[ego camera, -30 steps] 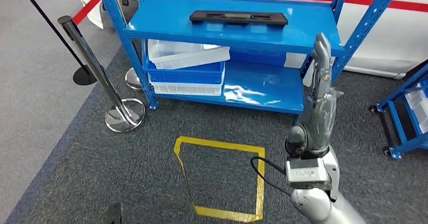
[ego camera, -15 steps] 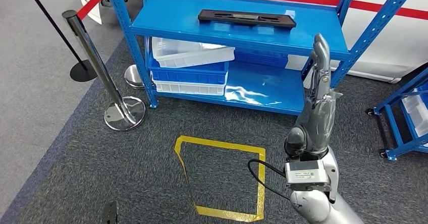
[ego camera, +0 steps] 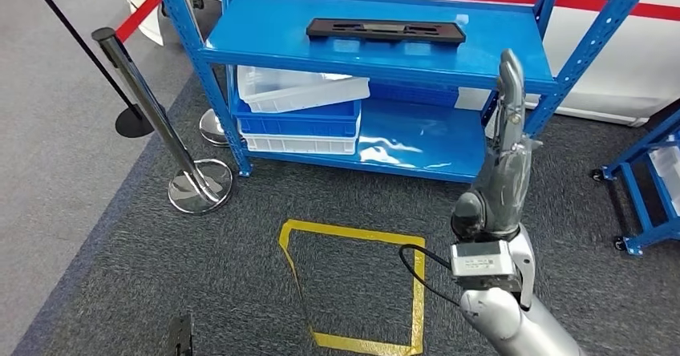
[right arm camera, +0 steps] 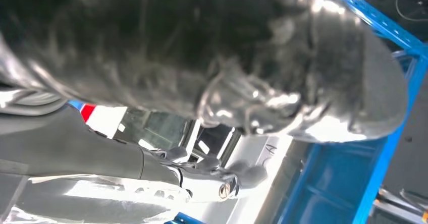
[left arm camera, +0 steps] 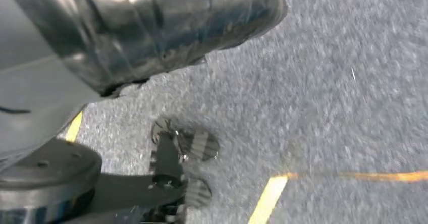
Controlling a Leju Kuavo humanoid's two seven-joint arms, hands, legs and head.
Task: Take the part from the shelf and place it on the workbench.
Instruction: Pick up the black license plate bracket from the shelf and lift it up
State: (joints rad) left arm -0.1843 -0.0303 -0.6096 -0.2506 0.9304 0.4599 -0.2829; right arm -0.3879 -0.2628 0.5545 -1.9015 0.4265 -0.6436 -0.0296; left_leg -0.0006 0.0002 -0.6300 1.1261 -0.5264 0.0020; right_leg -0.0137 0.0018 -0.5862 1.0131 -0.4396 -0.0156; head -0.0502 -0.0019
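From the head view I see the part (ego camera: 386, 30), a flat black elongated plate with cut-outs, lying on the top board of the blue shelf (ego camera: 265, 27). Its long axis runs across the shelf, parallel to the front edge, one end toward the left upright and the other toward the right. It lies flat, about midway between the front and rear of the board, with nothing touching it.

My right hand (ego camera: 507, 143) is raised in front of the shelf's right front post, fingers straight, pressed together and pointing up. It holds nothing and stands well apart from the part, lower and to its right.

In the left wrist view, the left hand (left arm camera: 179, 168) hangs over grey carpet with yellow tape lines; its dark fingers appear open, but I cannot tell their exact state.

On the lower board, white and blue bins (ego camera: 297, 111) are stacked at the left. A yellow tape outline (ego camera: 353, 284) marks the carpet. A chrome stanchion (ego camera: 172, 143) stands left of the shelf.
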